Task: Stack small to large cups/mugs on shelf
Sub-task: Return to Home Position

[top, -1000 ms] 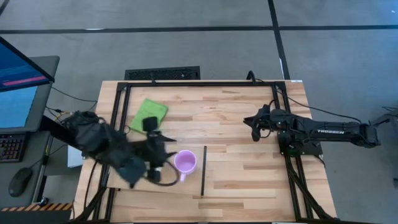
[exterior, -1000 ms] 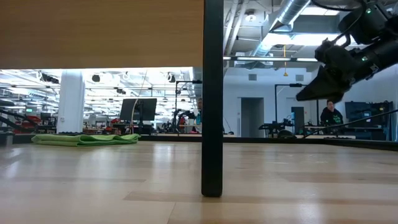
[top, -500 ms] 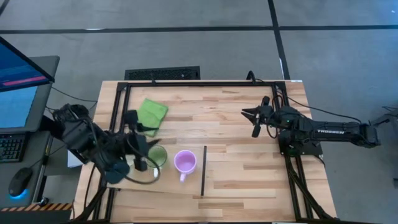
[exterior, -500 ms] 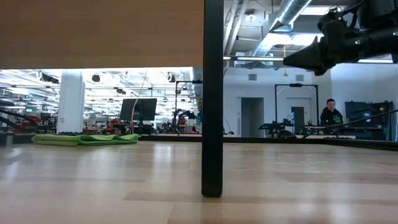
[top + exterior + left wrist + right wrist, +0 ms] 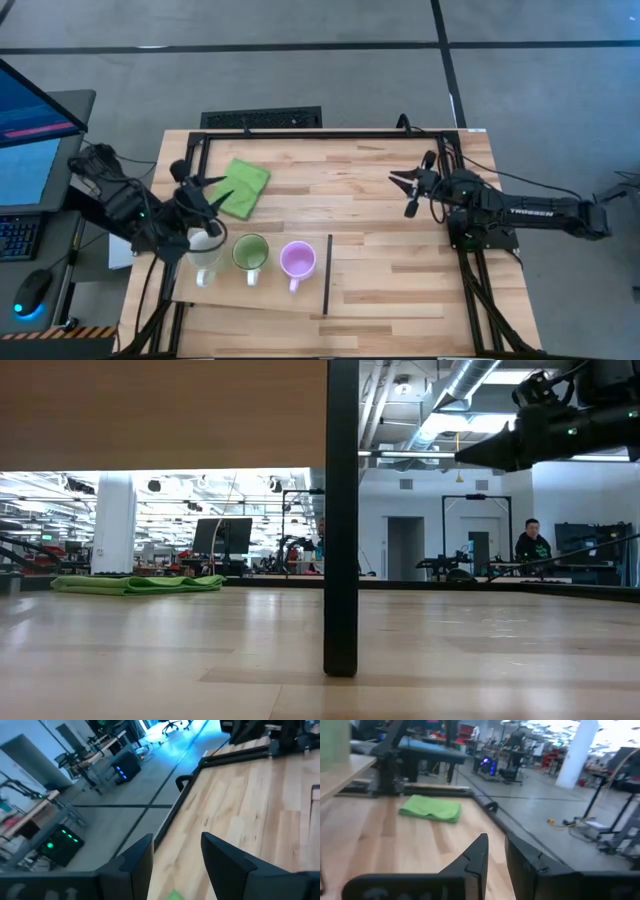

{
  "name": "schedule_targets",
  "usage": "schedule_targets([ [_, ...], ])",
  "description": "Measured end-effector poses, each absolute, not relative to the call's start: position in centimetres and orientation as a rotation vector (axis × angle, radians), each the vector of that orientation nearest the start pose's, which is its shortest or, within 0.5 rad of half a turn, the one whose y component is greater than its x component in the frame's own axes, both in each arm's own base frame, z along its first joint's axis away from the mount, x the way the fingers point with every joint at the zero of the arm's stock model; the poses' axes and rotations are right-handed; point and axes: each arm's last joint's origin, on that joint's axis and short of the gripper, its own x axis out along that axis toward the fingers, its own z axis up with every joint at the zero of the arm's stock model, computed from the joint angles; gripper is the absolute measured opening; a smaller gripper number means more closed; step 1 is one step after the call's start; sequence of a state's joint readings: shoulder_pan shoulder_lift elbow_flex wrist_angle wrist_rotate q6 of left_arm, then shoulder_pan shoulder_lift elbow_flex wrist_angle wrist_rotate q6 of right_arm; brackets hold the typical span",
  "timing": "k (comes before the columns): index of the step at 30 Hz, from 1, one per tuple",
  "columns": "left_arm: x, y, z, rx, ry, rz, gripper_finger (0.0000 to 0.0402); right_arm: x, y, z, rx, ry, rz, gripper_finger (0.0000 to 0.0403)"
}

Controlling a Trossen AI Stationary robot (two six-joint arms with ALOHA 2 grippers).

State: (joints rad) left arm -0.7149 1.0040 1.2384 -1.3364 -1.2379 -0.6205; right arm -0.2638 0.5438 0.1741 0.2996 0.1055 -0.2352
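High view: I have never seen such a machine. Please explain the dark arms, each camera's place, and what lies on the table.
They are two robot arms, each ending in a two-finger gripper. The high view looks straight down; the low view looks level across the table; each wrist view looks forward from one arm's wrist. On the pale shelf board stand a white mug, a green mug and a purple mug. A green cloth lies apart. The left gripper, near the white mug, and the right gripper, over bare wood, are open and hold nothing.

White mug [image 5: 207, 266] partly hidden under left arm [image 5: 140, 215].
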Motion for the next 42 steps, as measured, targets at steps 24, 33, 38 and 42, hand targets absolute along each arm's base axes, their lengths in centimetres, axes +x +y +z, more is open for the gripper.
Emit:
schedule_targets([
  [24, 7.3, -2.4, 31.8, 0.254, 0.211, 0.510, 0.0158, 11.9, -7.5, 20.7, -0.196, 0.048, -0.386, 0.0087],
  [33, 6.5, -0.9, 30.8, 0.269, 0.229, 0.607, 0.0158, 11.9, -7.4, 20.8, -0.238, 0.043, -0.368, 0.0087],
  [38, 5.3, 0.2, 29.7, 0.240, 0.211, 0.696, 0.0158, 11.6, -7.9, 20.8, -0.244, 0.042, -0.408, 0.0087],
  [42, 4.1, 1.0, 28.8, 0.205, 0.175, 0.742, 0.0158, 11.2, -8.5, 20.8, -0.238, 0.045, -0.427, 0.0087],
])
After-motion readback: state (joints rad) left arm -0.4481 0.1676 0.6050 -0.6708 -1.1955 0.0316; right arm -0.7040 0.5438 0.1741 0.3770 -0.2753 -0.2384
